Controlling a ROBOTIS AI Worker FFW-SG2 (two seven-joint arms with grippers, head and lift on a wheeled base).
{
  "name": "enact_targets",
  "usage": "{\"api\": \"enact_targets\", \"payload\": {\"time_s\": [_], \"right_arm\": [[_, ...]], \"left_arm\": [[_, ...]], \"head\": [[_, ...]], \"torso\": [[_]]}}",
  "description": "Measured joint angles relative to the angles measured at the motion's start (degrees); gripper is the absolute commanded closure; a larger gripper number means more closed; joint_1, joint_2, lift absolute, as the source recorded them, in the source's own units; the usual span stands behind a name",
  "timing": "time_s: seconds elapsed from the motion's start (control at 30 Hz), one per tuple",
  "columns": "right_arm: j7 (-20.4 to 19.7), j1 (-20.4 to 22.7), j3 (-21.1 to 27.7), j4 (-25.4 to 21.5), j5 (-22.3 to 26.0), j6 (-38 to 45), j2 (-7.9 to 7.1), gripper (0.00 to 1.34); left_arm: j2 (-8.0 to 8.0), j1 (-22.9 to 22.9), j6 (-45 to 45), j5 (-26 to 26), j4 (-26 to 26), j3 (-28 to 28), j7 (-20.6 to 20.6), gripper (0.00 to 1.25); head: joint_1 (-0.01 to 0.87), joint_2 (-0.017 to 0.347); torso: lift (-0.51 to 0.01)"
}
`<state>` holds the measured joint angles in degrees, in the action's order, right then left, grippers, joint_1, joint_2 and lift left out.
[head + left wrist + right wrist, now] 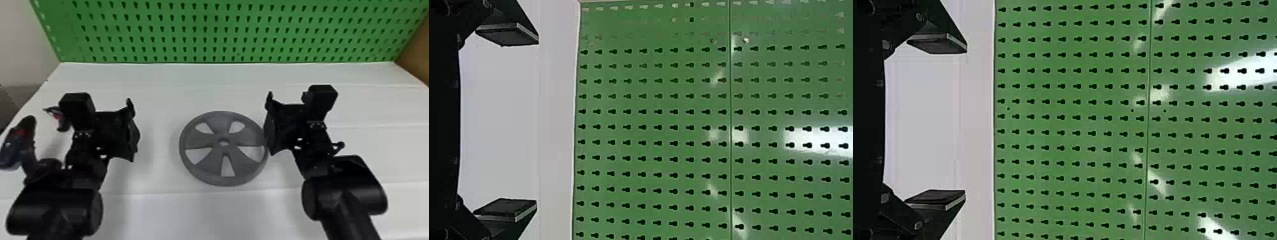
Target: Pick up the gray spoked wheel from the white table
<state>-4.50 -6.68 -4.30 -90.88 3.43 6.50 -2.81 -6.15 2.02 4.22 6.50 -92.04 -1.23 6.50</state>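
Okay, gray spoked wheel (218, 124) lies flat on white table (175, 213), between left gripper (536, 121) and right gripper (965, 121). Both released, jaws spread, nothing held. Probably set either side for two-handed lift; gaps likely meant to admit wheel's edge.

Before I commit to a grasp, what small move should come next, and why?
I'd probably tilt the right gripper down toward the gray wheel: its fingers are open and it looks nearer in the head view, but its wrist camera faces the green pegboard, while the wheel lies flat.
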Motion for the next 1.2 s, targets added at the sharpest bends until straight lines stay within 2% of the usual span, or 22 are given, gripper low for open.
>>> {"api": "enact_targets", "payload": {"time_s": [0.2,0.33,0.63,0.8,0.97,1.2], "right_arm": [[0.0,-0.4,0.1,0.0,0.8,1.0,0.12,0.26],[0.0,-1.5,0.1,-1.1,1.9,6.1,0.28,0.25],[0.0,-6.7,0.7,-5.7,2.6,24.4,0.08,0.25],[0.0,-10.4,0.9,-7.7,3.8,35.2,-0.93,0.25],[0.0,-14.8,0.7,-8.6,5.0,47.1,-2.01,0.25],[0.0,-20.6,0.9,-8.6,5.3,62.6,-2.53,0.25]], "left_arm": [[0.00,0.0,0.0,0.0,0.0,0.0,0.0,0.13],[0.00,0.0,0.0,0.0,0.0,0.1,0.0,0.13],[0.00,0.0,0.0,0.0,0.0,0.1,0.0,0.13],[0.00,0.0,0.0,0.0,0.0,0.2,0.0,0.13],[0.00,0.0,0.0,0.0,0.0,0.2,0.0,0.13],[0.00,0.2,0.0,-0.2,0.0,-0.1,0.0,0.13]], "head": [[0.765,0.002],[0.765,0.002],[0.765,0.002],[0.765,0.002],[0.765,0.002],[0.765,0.002]], "torso": [[-0.095],[-0.095],[-0.095],[-0.095],[-0.095],[-0.095]]}}
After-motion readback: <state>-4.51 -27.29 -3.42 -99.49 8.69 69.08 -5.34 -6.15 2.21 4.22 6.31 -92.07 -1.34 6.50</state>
